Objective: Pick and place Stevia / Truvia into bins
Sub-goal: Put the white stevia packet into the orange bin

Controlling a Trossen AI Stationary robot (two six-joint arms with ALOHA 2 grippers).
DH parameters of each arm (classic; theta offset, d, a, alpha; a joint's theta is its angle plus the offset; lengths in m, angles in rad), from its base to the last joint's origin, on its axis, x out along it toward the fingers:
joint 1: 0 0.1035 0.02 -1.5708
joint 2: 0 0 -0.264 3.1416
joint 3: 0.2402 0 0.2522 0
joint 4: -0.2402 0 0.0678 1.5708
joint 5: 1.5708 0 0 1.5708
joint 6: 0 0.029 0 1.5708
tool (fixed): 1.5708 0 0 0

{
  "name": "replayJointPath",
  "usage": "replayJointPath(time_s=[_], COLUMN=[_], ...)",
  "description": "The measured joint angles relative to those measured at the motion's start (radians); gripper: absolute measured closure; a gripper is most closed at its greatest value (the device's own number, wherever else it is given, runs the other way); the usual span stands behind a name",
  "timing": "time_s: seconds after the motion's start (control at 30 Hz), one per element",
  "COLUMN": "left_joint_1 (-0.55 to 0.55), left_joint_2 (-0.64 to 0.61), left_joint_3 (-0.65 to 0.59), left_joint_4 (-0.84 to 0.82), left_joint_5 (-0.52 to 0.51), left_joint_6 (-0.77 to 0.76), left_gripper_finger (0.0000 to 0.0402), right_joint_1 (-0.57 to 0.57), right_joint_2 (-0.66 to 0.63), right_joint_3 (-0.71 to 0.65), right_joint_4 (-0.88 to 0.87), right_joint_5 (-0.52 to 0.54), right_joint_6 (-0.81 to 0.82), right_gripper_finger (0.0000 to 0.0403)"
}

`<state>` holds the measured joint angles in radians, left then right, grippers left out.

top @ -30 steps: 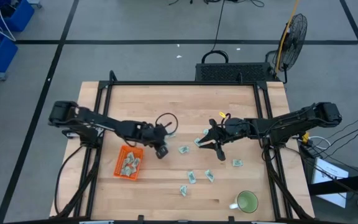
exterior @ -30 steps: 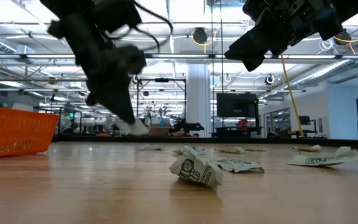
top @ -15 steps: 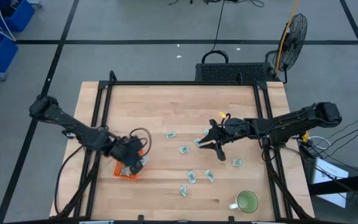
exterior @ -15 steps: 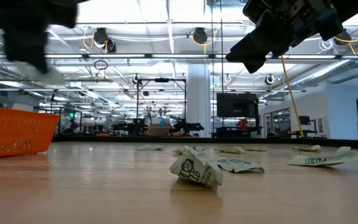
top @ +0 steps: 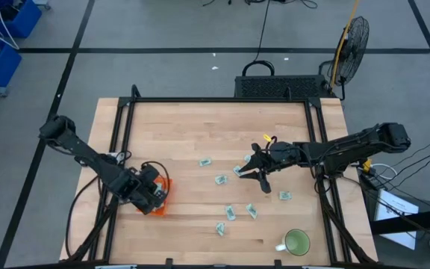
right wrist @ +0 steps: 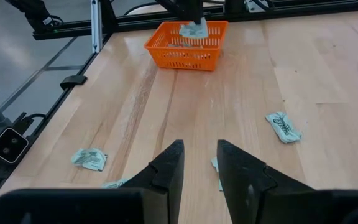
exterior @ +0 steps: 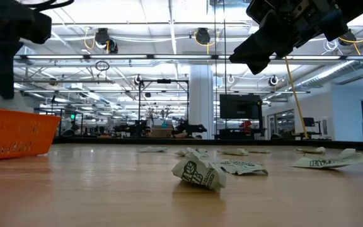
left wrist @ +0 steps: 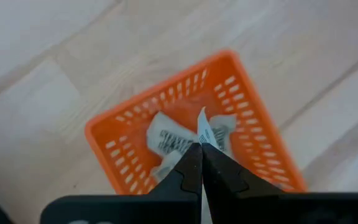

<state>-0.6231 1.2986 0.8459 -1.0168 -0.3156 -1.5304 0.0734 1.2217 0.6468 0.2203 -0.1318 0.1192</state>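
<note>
Several packets are lying in the orange tray (left wrist: pixel 253 130) directly under the left claw (left wrist: pixel 200 148) in the left wrist view, and its fingers are pinching one Stevia packet (left wrist: pixel 205 129) upright above them, so a plain release looks like the next move. From above, the left claw (top: pixel 152 196) is hanging over the tray (top: pixel 163 200). Past the right claw (right wrist: pixel 199 158), fingers standing apart and empty, loose packets (right wrist: pixel 282 127) are lying on the table (right wrist: pixel 328 68).
</note>
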Motion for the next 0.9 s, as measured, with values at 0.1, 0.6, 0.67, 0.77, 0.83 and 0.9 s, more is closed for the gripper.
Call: replayJointPath(time_s=[0.1,0.6,0.67,0.77,0.83,0.9], left_joint_1=[0.001,0.065,0.076,0.087,0.098,0.110], left_joint_2=[0.035,0.139,0.137,0.126,0.115,0.095], left_joint_3=[0.000,0.000,0.000,0.000,0.006,0.012], left_joint_4=[0.008,0.160,0.152,0.147,0.145,0.146], left_joint_5=[0.000,0.045,0.045,0.053,0.064,0.089], left_joint_6=[0.002,0.119,0.122,0.125,0.161,0.194], left_gripper_finger=[0.0392,0.0363,0.0358,0.0357,0.0360,0.0366], right_joint_1=[0.000,0.000,0.000,0.000,0.000,0.000], right_joint_2=[0.000,0.000,0.000,0.000,0.000,0.000], right_joint_3=[0.000,0.000,0.000,0.000,0.000,0.000], right_joint_4=[0.000,0.028,0.039,0.049,0.049,0.050], right_joint_5=[0.000,0.000,0.000,0.000,0.000,0.000], right_joint_6=[0.000,-0.008,-0.008,-0.012,-0.026,-0.036], right_gripper_finger=[0.0314,0.0314,0.0314,0.0314,0.0314,0.0314])
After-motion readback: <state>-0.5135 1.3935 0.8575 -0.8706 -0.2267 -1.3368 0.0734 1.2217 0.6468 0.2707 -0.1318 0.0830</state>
